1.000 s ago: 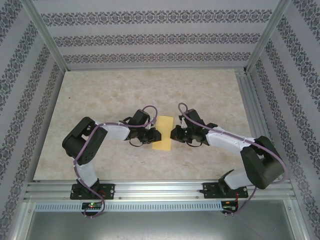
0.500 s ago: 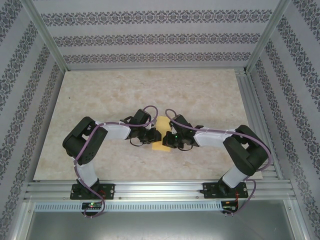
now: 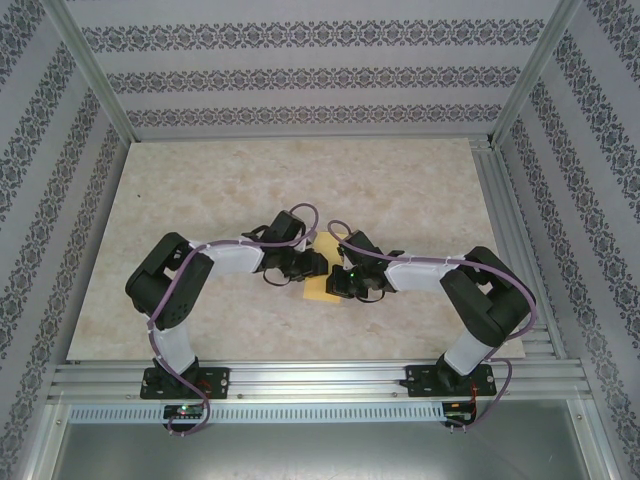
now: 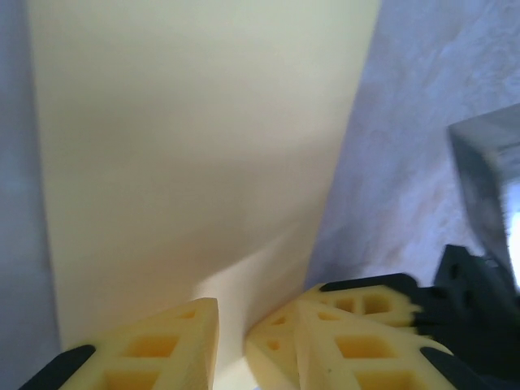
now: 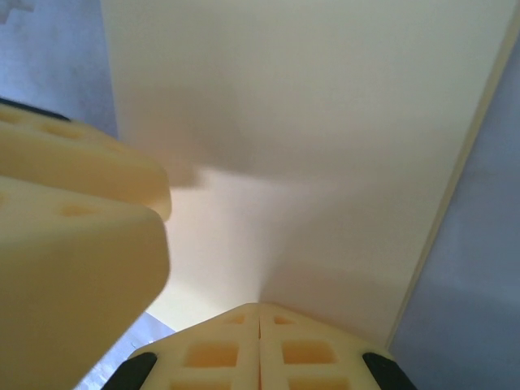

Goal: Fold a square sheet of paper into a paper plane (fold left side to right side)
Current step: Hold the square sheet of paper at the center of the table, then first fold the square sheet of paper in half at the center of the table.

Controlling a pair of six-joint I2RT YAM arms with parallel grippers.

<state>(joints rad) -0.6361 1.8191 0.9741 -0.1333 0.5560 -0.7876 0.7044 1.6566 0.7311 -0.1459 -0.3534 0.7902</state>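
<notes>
- Left gripper point(image 3: 306, 266) was over the sheet of paper point(image 3: 322, 291), well in from its left long edge, jaws slightly parted. Its wrist view showed a thin gap between the foam fingers point(image 4: 166, 349) with nothing caught in it.
- That sheet lay flat beneath the two tools, near the table's middle. It was a narrow yellow-orange rectangle rather than a square, with its long axis running from the arm bases toward the far wall.
- Right gripper point(image 3: 346, 284) stood at the right long edge, toward the near end. Its fingers point(image 5: 317, 357) were pressed together with nothing between them, tips down on the paper. They were probably pinning it, though contact was hard to confirm.
- Both arms were about equally near. By my reading the left one was moving along the already folded sheet, toward its far end, while the right one held the sheet down.
- A beige marbled tabletop point(image 3: 200, 200) lay bare around them.
- Patterned wallpaper walls point(image 3: 300, 80) closed in three sides, and an aluminium frame point(image 3: 300, 375) ran along the near edge.
</notes>
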